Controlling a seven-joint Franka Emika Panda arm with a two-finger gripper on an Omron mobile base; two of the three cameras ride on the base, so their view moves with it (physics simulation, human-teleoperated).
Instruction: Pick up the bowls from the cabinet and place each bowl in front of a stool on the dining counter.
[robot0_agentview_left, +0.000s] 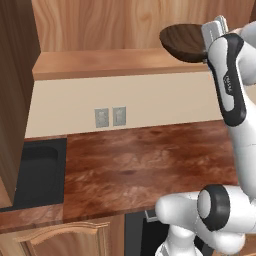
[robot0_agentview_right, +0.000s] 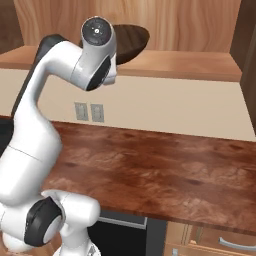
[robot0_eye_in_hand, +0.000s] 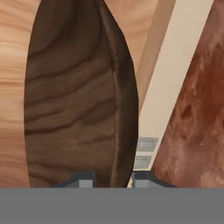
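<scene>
Here the gripper (robot0_eye_in_hand: 113, 178) is clamped on the rim of the dark wooden bowl (robot0_agentview_left: 182, 41), 1 finger inside the rim and 1 outside, as the hand view shows. The bowl hangs clear above the front edge of the cabinet shelf (robot0_agentview_left: 100, 62), toward its right end in the left base view, and seems lifted off the board. The step in hand looks like drawing it out of the cabinet: I would keep the wrist steady so the thin rim does not slip, and pull straight back. Below, the reddish worktop (robot0_agentview_left: 150, 165) lies bare, with the black sink (robot0_agentview_left: 35, 172) at its left end, so there is open room to lower the bowl. A cabinet side wall (robot0_agentview_right: 247, 45) stands at the shelf's right end.
</scene>
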